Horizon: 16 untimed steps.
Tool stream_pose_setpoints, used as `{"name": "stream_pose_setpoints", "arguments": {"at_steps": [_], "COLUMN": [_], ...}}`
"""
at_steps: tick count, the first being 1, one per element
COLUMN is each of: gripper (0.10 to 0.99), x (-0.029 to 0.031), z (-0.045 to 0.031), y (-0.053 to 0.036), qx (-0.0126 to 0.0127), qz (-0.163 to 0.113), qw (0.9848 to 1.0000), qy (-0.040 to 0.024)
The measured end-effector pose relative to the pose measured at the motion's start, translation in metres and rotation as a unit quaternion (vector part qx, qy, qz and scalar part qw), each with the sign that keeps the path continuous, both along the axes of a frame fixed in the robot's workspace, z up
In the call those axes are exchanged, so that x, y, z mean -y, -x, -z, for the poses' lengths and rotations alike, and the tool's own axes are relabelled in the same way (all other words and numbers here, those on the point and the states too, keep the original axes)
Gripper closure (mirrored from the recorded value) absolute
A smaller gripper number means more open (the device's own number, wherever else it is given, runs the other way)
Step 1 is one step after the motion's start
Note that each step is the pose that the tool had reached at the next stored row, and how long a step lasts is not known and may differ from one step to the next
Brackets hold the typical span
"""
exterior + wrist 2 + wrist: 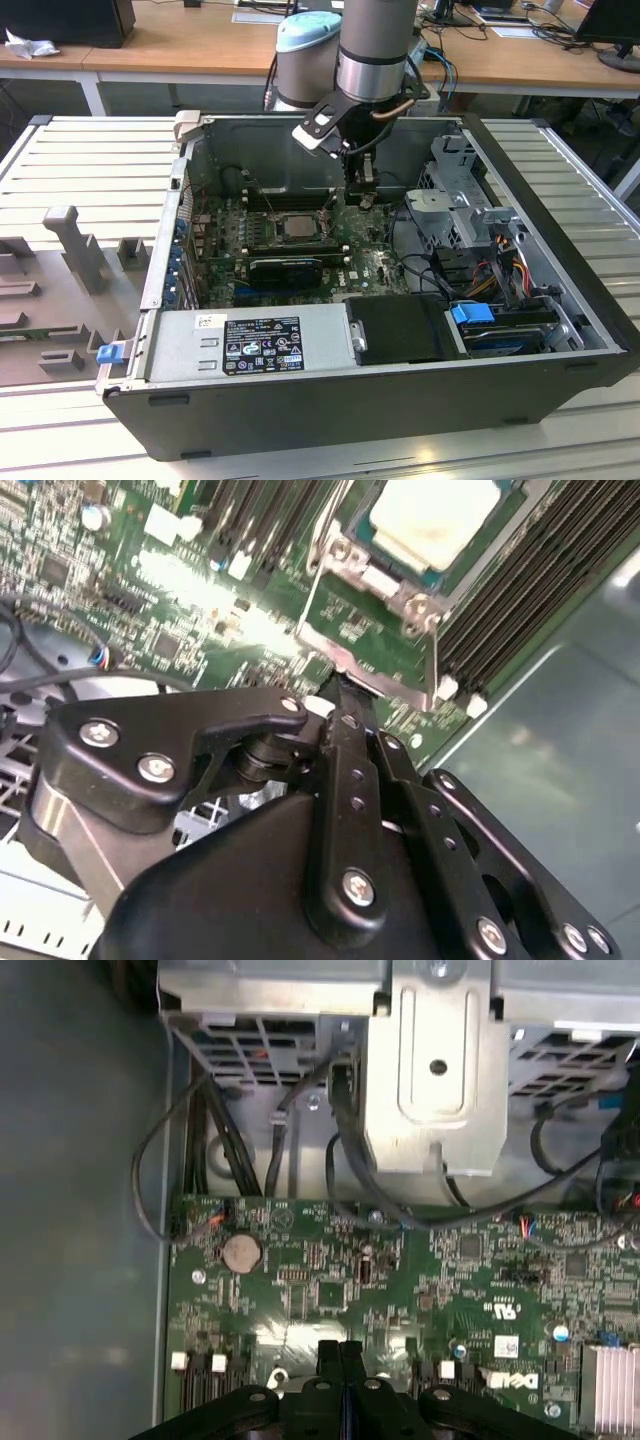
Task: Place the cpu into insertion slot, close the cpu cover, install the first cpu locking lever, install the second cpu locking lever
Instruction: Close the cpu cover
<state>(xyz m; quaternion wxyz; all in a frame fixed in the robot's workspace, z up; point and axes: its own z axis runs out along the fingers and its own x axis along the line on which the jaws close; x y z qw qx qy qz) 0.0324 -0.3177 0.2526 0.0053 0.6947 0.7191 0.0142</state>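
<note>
In the exterior view the arm (pixel 375 50) drops from the upper centre of the frame into the open case (pixel 330 400), which lies on a slatted desk (pixel 90 160). The pincer (pixel 362 198) is clenched: in both wrist views its fingers (pixel 328 1355) press together with nothing seen between them. Its tip hangs low over the green board (pixel 400 1290), just to the exterior view's right of the slot (pixel 340 560). The cpu (pixel 298 227) lies flat in the slot, mid-frame, pale top up. Whether the tip touches the slot's metal rim cannot be told.
</note>
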Motion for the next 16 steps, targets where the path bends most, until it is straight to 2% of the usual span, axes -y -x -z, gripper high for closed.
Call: {"name": "stream_pose_setpoints", "arguments": {"at_steps": [5,8,10,16], "gripper": [0.980,0.980,0.980,0.980], "x": [0.0000,0.0000,0.0000,0.0000], "z": [0.0007,0.0015,0.0046,0.0162], "y": [0.0082,0.0169,0.0273,0.0338], "qx": [-0.0008,-0.0008,-0.0008,-0.0009], "qz": [-0.001,-0.001,-0.002,-0.005], "qw": [1.0000,1.0000,1.0000,1.0000], "qy": [-0.0002,-0.0001,-0.0001,-0.0001]}}
